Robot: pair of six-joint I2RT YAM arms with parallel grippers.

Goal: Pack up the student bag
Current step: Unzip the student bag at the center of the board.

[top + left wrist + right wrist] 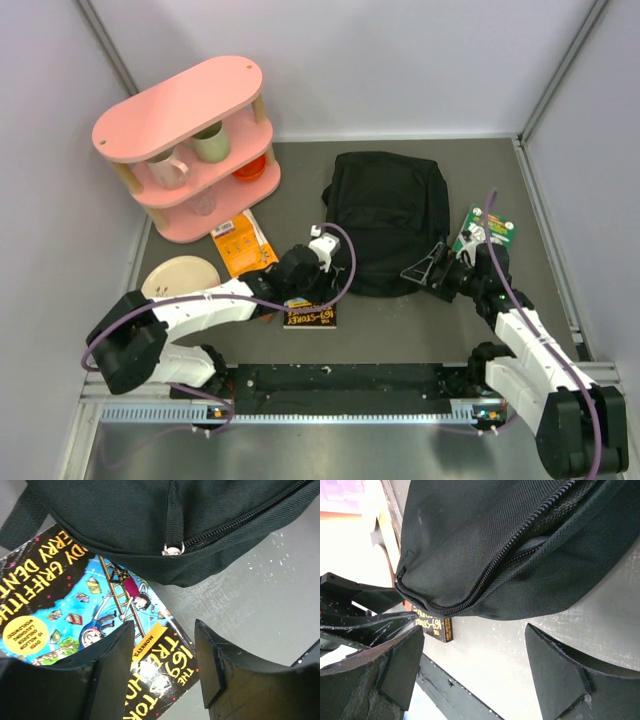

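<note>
The grey table carries a black backpack, lying flat at the middle and reaching towards the far wall. Its near edge sits just in front of both grippers. At the far left stands a pink shelf with rounded ends.

The left gripper hovers over the near left corner of the backpack with its jaws apart and nothing between them. The right gripper is at the near right corner, its jaws spread wide and also gripping nothing.

A pale plate lies near the left wall, on the near side of the shelf. An orange book lies between the plate and the backpack. A picture book with a blue and black cover lies under the left gripper, one edge tucked below the backpack. A green book lies just right of the backpack.

Two mugs and an orange bowl stand on the shelf. A metal zip pull hangs on the backpack's near edge.
</note>
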